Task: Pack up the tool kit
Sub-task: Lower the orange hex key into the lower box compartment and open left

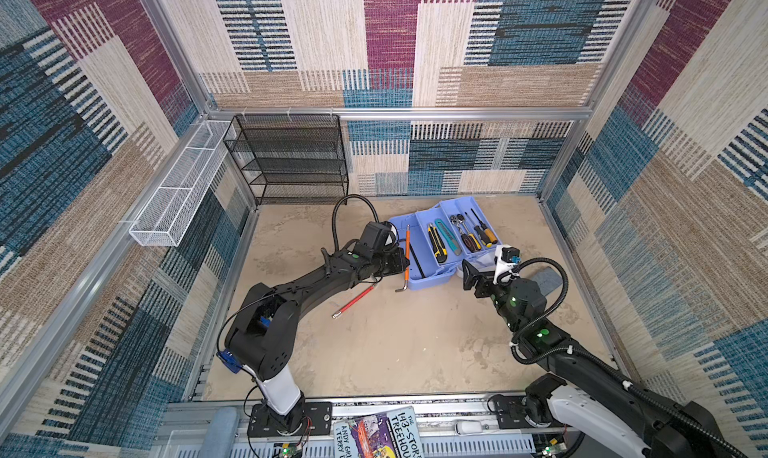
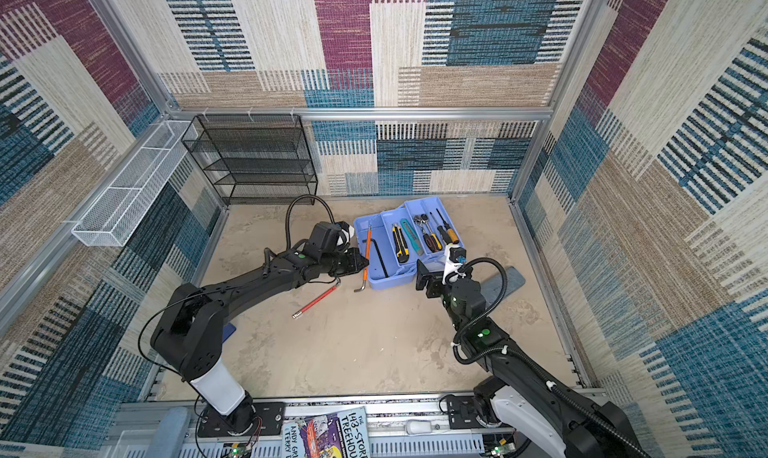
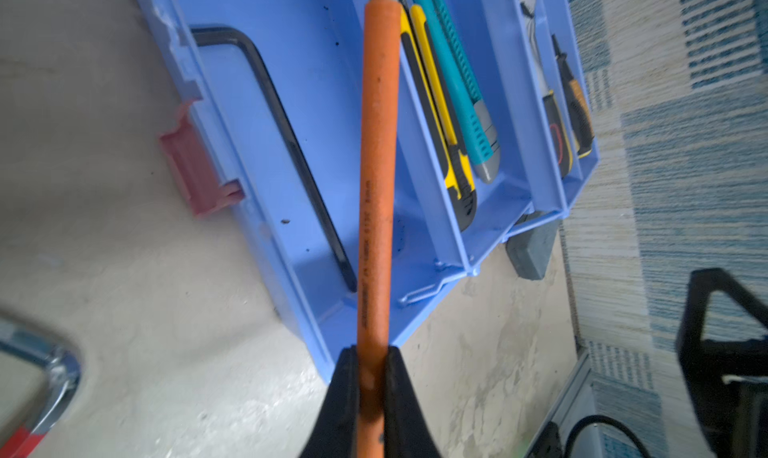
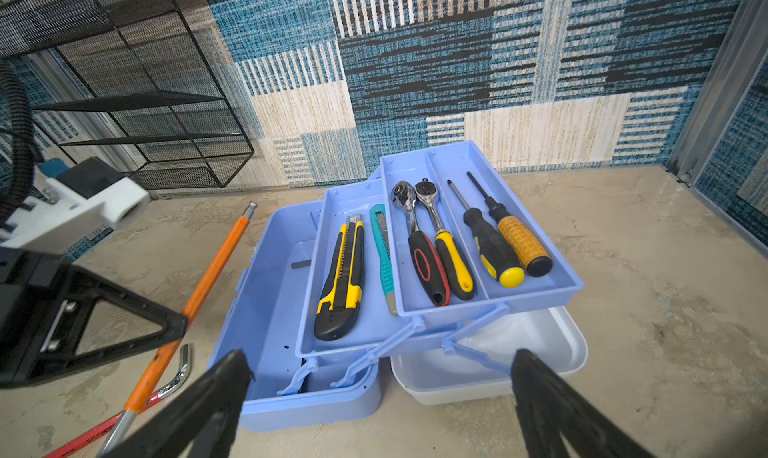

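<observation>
One orange hex key (image 3: 376,165) in left gripper's (image 3: 370,364) clamp beside toolbox (image 4: 266,310); right gripper (image 4: 382,358) agape.

Colour key, as I read it from my console. Toolbox base (image 4: 270,302), lower tray (image 4: 370,323) and upper tray (image 4: 440,165) — all light blue; latch (image 3: 199,173) pink; lid (image 4: 540,339) white. Inside the base, a black hex key (image 3: 299,165); over the base's edge, an orange-sleeved hex key (image 3: 376,165) with grey metal ends; on the floor (image 1: 395,343) near the base, a red-sleeved hex key (image 1: 355,301). Lower tray: yellow-and-black utility knife (image 4: 340,285), teal utility knife (image 4: 384,256). Upper tray: chrome-headed red-handled ratchet (image 4: 428,269) and yellow-handled ratchet (image 4: 455,264), both part black; black screwdriver (image 4: 494,248) capped yellow; ribbed amber screwdriver (image 4: 521,240) capped black. Floor — mottled beige. Walls (image 1: 332,40): striped patchwork of blue, beige, magenta.
</observation>
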`<state>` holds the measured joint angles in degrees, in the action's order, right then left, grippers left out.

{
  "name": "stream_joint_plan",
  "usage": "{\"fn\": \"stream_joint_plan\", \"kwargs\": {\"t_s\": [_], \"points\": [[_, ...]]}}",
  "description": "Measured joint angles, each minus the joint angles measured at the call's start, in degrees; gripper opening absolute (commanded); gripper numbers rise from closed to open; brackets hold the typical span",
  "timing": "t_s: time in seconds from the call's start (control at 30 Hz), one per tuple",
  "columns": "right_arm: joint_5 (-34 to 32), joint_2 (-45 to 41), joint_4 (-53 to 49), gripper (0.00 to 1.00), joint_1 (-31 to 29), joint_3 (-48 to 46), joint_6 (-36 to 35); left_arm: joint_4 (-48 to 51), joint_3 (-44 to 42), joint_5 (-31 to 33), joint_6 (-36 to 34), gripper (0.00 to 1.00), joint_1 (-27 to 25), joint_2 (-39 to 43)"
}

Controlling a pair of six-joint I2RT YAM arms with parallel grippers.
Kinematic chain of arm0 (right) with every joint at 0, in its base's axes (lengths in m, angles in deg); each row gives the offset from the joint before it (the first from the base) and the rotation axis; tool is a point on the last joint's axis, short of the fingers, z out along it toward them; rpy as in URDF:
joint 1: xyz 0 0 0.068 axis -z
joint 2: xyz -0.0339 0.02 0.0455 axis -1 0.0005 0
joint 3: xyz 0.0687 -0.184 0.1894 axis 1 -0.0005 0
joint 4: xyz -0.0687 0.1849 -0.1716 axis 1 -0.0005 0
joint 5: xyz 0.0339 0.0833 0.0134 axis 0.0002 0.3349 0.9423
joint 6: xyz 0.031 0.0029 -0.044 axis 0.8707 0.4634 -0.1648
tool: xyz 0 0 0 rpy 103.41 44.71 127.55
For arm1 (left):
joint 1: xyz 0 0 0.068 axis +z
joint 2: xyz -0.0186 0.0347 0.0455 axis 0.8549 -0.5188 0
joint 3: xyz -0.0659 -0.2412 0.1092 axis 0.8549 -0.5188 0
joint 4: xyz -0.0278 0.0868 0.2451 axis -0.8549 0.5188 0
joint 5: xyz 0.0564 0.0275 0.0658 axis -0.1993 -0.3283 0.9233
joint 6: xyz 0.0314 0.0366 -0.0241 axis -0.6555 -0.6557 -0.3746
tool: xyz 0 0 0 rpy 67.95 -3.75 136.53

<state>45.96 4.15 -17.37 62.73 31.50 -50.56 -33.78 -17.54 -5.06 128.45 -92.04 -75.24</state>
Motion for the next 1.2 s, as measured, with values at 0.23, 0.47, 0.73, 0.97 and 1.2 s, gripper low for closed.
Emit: {"fn": "stream_joint_plan", "kwargs": {"t_s": [0.23,0.47,0.73,0.97,1.2], "points": [[0.0,-2.3,-1.2,1.0,0.0,-0.8,1.4,-7.8,1.9,-2.2,8.0,0.0,1.6,-4.8],[-0.5,-3.2,-3.4,1.0,0.0,-0.8,2.6,-15.9,2.4,-3.8,17.9,0.0,3.1,-9.7],[-0.4,-2.1,-4.2,1.0,0.0,-0.6,3.6,-18.3,5.9,-4.0,21.5,0.0,3.2,-13.8],[-0.4,-0.7,-4.5,1.0,0.0,-0.4,4.0,-15.7,8.0,-3.3,20.9,0.16,3.2,-15.1],[0.0,0.9,-4.6,1.0,0.0,0.3,4.0,-11.5,8.8,-2.9,18.8,0.32,3.3,-16.1]]}}
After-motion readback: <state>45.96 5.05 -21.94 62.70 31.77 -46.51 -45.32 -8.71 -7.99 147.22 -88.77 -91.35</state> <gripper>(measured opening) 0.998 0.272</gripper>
